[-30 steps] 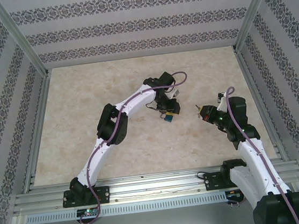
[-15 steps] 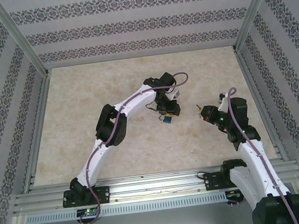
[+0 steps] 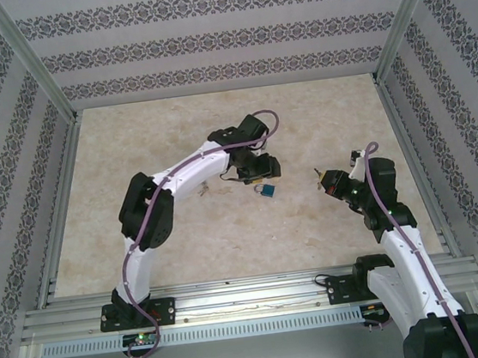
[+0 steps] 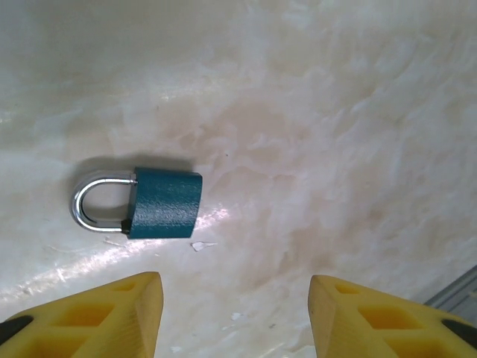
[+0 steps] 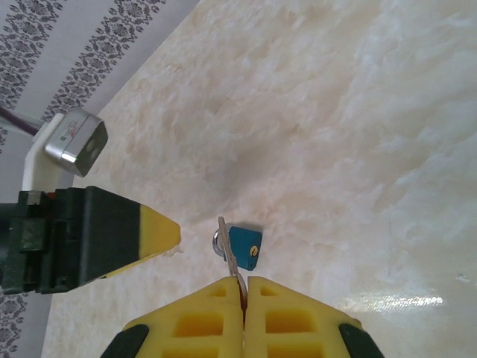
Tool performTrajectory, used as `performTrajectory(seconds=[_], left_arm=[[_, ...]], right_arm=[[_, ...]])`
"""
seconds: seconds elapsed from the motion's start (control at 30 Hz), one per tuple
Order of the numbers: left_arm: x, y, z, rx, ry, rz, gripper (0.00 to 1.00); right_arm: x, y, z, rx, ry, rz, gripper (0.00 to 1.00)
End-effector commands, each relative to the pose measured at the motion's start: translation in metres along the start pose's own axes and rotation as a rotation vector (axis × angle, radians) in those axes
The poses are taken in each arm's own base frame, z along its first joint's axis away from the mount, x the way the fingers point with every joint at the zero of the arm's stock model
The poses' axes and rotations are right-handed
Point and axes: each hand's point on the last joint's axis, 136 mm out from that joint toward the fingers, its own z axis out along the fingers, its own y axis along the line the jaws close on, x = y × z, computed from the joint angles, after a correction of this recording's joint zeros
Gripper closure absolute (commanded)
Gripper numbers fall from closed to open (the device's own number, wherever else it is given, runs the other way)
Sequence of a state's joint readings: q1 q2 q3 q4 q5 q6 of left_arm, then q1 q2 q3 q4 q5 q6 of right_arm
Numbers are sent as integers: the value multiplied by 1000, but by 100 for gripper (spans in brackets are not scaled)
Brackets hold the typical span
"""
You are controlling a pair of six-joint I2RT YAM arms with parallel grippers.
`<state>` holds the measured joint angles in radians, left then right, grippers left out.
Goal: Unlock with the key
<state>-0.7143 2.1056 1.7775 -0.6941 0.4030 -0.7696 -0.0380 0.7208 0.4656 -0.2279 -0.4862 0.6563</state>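
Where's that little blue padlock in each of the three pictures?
Top view: padlock near the picture's middle, just below the left claw.
Left wrist view: padlock left of centre, lying flat, shackle pointing left.
Right wrist view: padlock low centre, behind the key.
Shared landmark: the left claw, close beside the padlock in every view.

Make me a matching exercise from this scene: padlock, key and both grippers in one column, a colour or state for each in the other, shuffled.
1 padlock
2 key
3 left gripper
4 right gripper

A shut
B blue
C open, holding nothing
D pinched in a grip

Pairs: 1-B, 2-D, 3-C, 4-A
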Motion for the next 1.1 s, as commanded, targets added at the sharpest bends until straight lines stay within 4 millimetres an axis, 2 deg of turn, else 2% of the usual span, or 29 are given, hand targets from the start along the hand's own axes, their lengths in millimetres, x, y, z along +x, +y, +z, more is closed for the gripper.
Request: performTrajectory(seconds=[0.0, 0.23, 0.47, 0.83, 1.07], left_arm=[[8, 1, 17, 29, 4, -124, 45], [17, 14, 35, 3, 35, -188, 41], [17, 21, 46, -25, 45, -194, 41], [17, 32, 50, -86, 49, -186, 42], [8, 34, 54, -123, 39, -163, 42]], right_arm=[[-2, -4, 1, -4, -20, 15, 100], [0, -6, -2, -1, -25, 17, 100], [-2, -8, -4, 2, -32, 21, 100], [-3, -10, -4, 3, -36, 27, 100], [-4, -8, -6, 3, -37, 26, 100]])
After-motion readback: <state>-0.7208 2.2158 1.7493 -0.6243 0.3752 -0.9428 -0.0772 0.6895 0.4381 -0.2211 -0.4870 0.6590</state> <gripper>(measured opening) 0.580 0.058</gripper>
